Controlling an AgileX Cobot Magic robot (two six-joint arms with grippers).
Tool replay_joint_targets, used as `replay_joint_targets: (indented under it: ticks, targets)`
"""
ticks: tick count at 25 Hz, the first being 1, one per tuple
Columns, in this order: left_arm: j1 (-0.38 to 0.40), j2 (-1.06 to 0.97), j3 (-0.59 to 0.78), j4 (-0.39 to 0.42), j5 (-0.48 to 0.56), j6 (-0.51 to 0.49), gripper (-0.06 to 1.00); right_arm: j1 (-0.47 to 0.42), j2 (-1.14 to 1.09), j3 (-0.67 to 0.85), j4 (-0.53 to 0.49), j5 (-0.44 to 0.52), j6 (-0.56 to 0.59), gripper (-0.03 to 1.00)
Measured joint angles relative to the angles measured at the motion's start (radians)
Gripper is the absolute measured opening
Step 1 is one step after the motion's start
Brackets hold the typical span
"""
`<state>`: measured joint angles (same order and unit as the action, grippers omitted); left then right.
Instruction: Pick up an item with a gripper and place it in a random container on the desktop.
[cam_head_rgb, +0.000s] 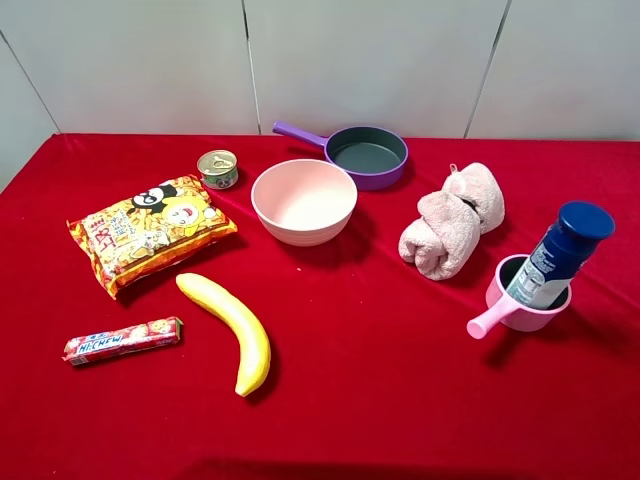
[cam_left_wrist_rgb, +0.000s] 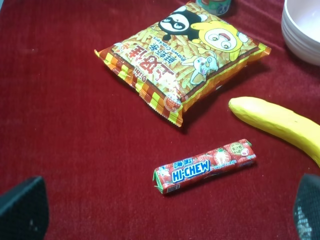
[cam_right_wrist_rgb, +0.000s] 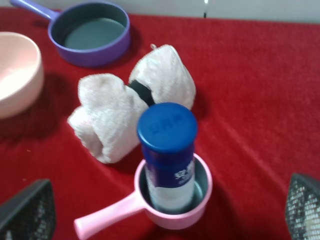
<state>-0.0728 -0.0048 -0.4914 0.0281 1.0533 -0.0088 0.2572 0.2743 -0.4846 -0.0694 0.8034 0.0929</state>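
The bottle (cam_head_rgb: 562, 252), with a dark blue cap and a blue-and-white label, stands slightly tilted inside the small pink cup (cam_head_rgb: 545, 318) at the right of the red cloth desktop (cam_head_rgb: 400, 390). The cup's short pink handle points toward the front left. In the right wrist view the bottle (cam_right_wrist_rgb: 167, 150) sits in the cup (cam_right_wrist_rgb: 197, 212), and my right gripper (cam_right_wrist_rgb: 165, 212) is open and drawn back from it, holding nothing. My left gripper (cam_left_wrist_rgb: 165, 215) is open and empty above the cloth near the candy pack. Neither arm shows in the exterior high view.
A rolled pink towel (cam_head_rgb: 452, 220) lies just left of the cup. A purple pan (cam_head_rgb: 365, 155) and a pink bowl (cam_head_rgb: 303, 200) are at the back middle. A tin can (cam_head_rgb: 218, 168), snack bag (cam_head_rgb: 150, 230), banana (cam_head_rgb: 230, 330) and Hi-Chew pack (cam_head_rgb: 122, 340) lie on the left.
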Motion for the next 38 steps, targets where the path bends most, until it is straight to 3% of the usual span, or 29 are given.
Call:
replay_joint_targets:
  ticks: [7, 14, 20, 38]
  targets:
    - [0.000, 0.000, 0.000, 0.000, 0.000, 0.000, 0.97, 0.000, -0.031, -0.032, 0.069, 0.113, -0.002, 0.69]
    - [0.000, 0.000, 0.000, 0.000, 0.000, 0.000, 0.97, 0.000, -0.119, -0.033, 0.077, 0.239, -0.019, 0.69]
    - [0.000, 0.000, 0.000, 0.000, 0.000, 0.000, 0.97, 0.000, -0.275, -0.017, 0.075, 0.234, -0.029, 0.69]
    - [0.000, 0.000, 0.000, 0.000, 0.000, 0.000, 0.97, 0.000, -0.281, -0.017, 0.076, 0.232, -0.036, 0.69]
